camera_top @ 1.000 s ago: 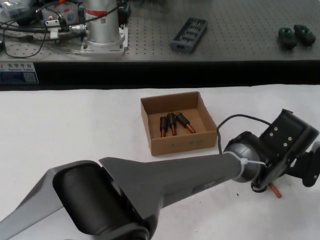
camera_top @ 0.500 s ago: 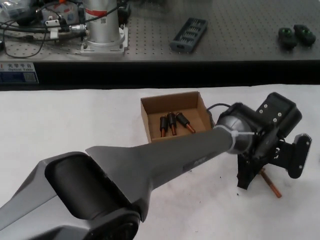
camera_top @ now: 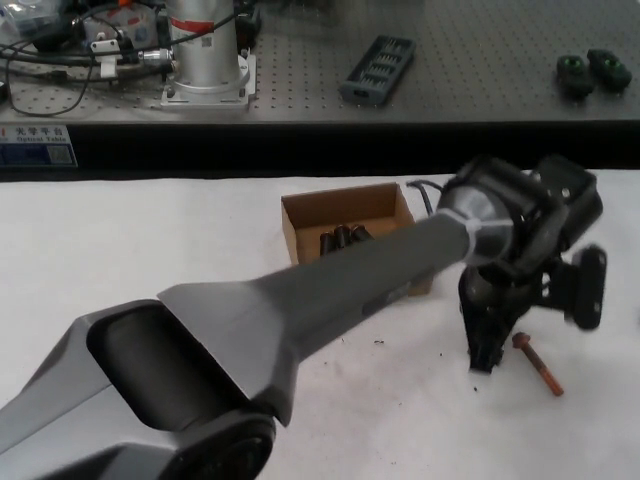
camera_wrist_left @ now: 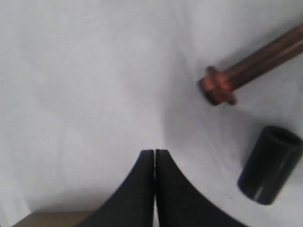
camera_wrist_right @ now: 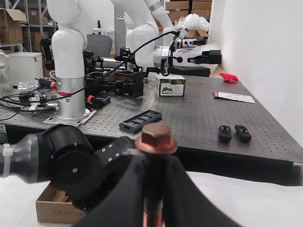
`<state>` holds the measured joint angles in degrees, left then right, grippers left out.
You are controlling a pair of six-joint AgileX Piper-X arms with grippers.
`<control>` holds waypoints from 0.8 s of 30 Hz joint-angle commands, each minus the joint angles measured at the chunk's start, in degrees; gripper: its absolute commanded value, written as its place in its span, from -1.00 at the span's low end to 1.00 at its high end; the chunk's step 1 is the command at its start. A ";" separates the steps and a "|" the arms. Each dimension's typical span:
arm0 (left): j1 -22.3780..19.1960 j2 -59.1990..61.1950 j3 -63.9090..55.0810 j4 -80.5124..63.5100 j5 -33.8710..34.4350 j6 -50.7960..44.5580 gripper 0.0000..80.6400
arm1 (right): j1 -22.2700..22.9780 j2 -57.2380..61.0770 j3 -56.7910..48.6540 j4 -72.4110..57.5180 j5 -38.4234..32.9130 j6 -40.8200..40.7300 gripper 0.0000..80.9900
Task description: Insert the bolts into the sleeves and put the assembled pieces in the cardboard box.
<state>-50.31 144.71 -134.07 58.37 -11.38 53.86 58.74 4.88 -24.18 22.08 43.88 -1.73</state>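
Left wrist view: closed left gripper [camera_wrist_left: 155, 152] apart from bolt [camera_wrist_left: 255, 64] and sleeve [camera_wrist_left: 270, 163].

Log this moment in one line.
left tool shut, empty, near loose bolt and sleeve | right tool shut on held bolt | box: assembled pieces

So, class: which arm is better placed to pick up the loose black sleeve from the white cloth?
Left. Its jaws, shut and empty, sit close to the sleeve, while the right arm's jaws grip a bolt.

The right tool [camera_wrist_right: 154, 165] grips a copper bolt [camera_wrist_right: 155, 139] upright, head up.
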 commanded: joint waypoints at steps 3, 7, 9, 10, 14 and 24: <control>1.42 -3.66 -1.86 3.14 4.38 -6.57 -0.98 | 0.17 -0.34 -0.65 -0.54 -0.97 0.50 -0.84; 2.31 -7.31 -1.86 9.51 15.20 -10.48 -0.98 | 0.17 -0.34 -0.65 -0.54 -1.20 0.85 -0.84; 2.31 -8.44 -1.86 13.54 19.97 -10.19 -0.98 | 0.17 -0.34 -0.65 -0.54 -1.17 0.85 -0.84; 2.31 -8.70 -1.86 15.04 21.19 -9.62 -0.98 | 0.17 -0.34 -0.65 -0.54 -1.17 0.85 -0.84; 1.61 -8.88 -1.74 18.71 21.47 -6.02 -0.96 | 0.17 -0.34 -0.65 -0.54 -1.17 0.85 -0.84; 0.28 -8.01 0.61 20.00 19.93 -4.94 0.00 | 0.17 -0.34 -0.65 -0.54 -1.17 0.85 -0.84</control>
<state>-49.72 136.74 -133.34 78.38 9.28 48.58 58.74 4.88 -24.18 22.08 42.96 -0.99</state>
